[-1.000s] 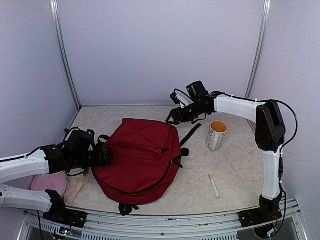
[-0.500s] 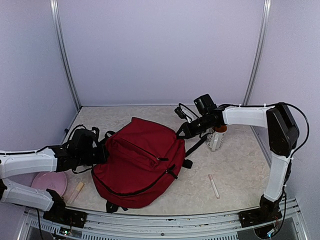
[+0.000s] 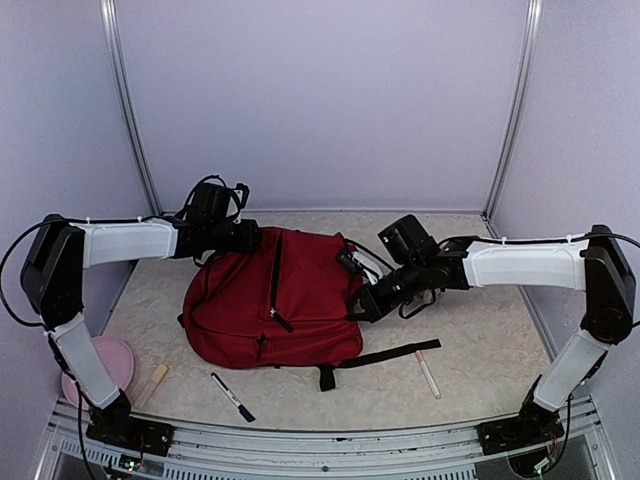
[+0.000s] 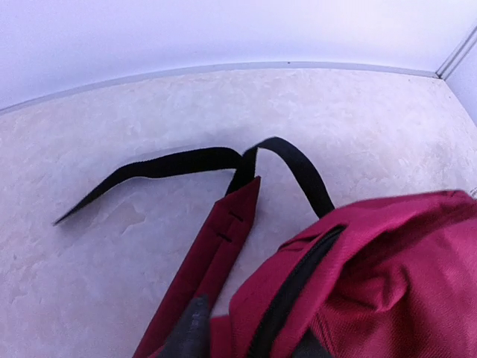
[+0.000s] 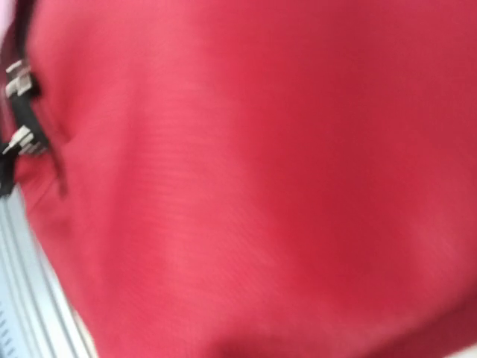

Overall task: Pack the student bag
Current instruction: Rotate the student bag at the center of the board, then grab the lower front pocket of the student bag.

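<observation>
I'm watching the backpack (image 3: pixel 270 300) lying on the table between both grippers in the top view. The left gripper (image 3: pixel 252 238) is reaching its far left corner and the right gripper (image 3: pixel 360 305) is pressing its right edge. The left wrist camera is showing red fabric, with a black strap (image 4: pixel 186 162) trailing beyond the backpack. The right wrist camera is giving me only blurred red cloth and zipper pulls (image 5: pixel 19 78). That pincer is clenched, but I can't tell on what.

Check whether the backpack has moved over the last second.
Yes. The backpack has turned and shifted away from the front rail, toward the back wall, uncovering a marker.
</observation>
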Controlling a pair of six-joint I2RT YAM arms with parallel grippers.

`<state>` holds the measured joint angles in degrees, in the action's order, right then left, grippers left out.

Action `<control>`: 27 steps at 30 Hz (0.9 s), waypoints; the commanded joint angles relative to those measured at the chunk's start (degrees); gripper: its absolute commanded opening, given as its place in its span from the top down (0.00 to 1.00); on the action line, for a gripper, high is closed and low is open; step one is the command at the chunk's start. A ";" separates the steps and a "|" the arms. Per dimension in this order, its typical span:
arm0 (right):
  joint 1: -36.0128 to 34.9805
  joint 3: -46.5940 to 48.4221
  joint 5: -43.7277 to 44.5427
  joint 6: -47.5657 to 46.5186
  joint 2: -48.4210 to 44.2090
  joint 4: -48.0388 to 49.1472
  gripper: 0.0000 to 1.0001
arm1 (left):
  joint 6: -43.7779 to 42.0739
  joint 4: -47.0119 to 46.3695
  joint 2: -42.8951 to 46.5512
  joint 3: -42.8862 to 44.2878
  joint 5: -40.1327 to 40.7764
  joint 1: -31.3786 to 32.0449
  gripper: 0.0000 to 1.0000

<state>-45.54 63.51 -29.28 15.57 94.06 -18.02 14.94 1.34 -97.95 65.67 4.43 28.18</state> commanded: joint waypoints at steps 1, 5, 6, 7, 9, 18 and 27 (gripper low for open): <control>-3.27 -0.36 -3.22 3.66 -3.88 3.97 1.00 | -4.02 -2.05 -5.10 9.72 -7.26 -1.82 0.41; -3.54 0.19 0.22 3.46 -6.72 0.38 0.95 | -6.26 2.38 -5.85 15.55 -8.05 -1.74 0.25; -3.59 0.94 2.16 2.71 -7.54 -1.75 0.92 | -6.99 2.84 -5.06 15.98 -7.23 -1.83 0.23; -3.58 2.04 4.46 1.67 -8.25 -4.09 0.88 | -7.84 3.05 -3.88 15.95 -6.44 -1.82 0.21; -3.50 4.69 9.40 -1.01 -9.65 -8.92 0.80 | -9.21 3.14 -1.04 15.03 -4.78 -1.87 0.17; -6.86 11.36 22.23 -14.01 -8.49 -9.44 0.69 | -7.47 6.93 13.90 5.69 -0.21 1.28 0.10; -20.23 8.52 27.04 -50.56 -3.23 11.32 0.65 | 6.62 12.38 31.88 -16.55 4.64 9.67 0.12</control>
<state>-61.80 73.76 -3.75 -16.08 88.31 -18.39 12.84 9.80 -72.14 57.58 6.22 36.07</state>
